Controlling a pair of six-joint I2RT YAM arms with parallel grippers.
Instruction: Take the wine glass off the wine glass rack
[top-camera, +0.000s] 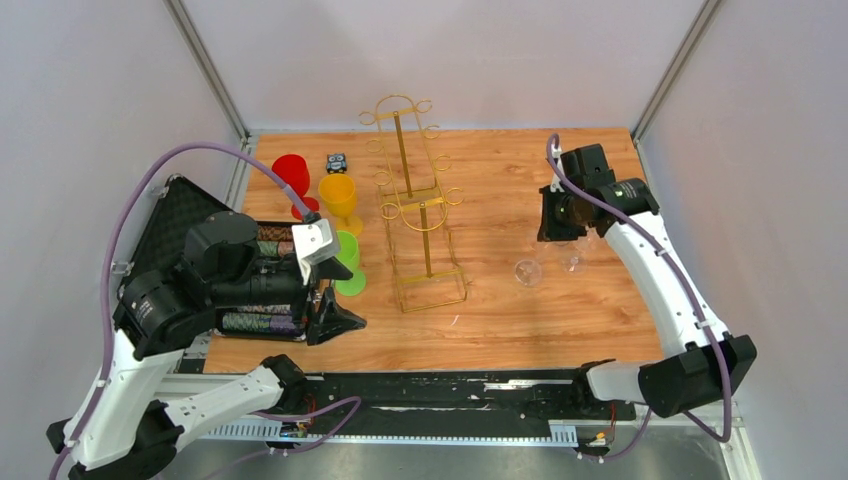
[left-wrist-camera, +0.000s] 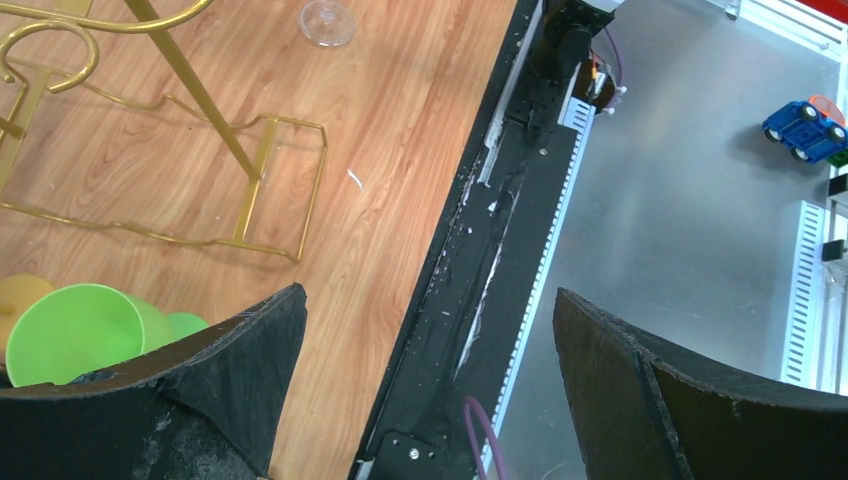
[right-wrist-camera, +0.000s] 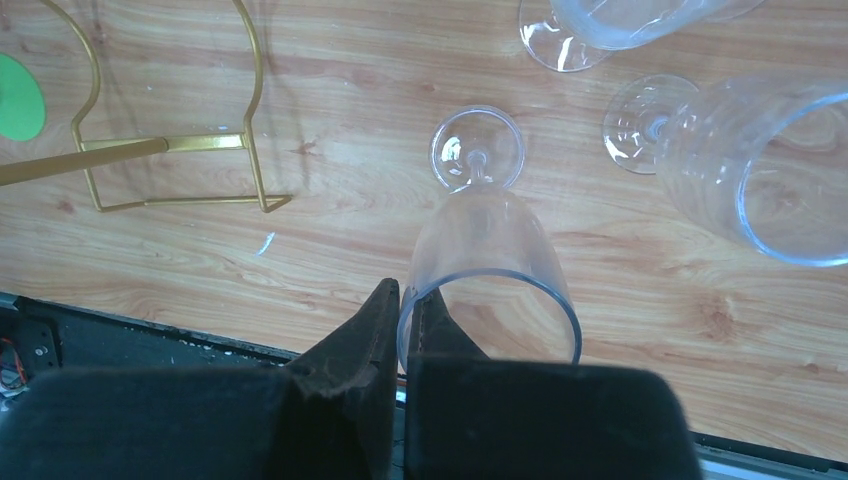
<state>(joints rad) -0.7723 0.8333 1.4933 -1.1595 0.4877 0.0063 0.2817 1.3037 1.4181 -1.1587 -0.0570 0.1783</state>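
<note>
The gold wire wine glass rack (top-camera: 420, 215) stands mid-table; no glass shows on its loop arms. Its base also shows in the left wrist view (left-wrist-camera: 250, 180) and the right wrist view (right-wrist-camera: 170, 150). My right gripper (right-wrist-camera: 405, 300) is shut on the rim of a clear wine glass (right-wrist-camera: 490, 240), one finger inside the bowl and one outside, the foot pointing at the table. In the top view the right gripper (top-camera: 560, 225) is right of the rack. My left gripper (left-wrist-camera: 430, 330) is open and empty over the table's near edge, near left of the rack (top-camera: 335, 320).
Two more clear glasses (right-wrist-camera: 760, 170) (right-wrist-camera: 610, 25) stand right of and beyond the held one. Red (top-camera: 292, 175), yellow (top-camera: 338, 195) and green (top-camera: 348, 262) cups stand left of the rack. A small toy car (top-camera: 337, 161) sits behind them. A black case (top-camera: 185, 215) lies at far left.
</note>
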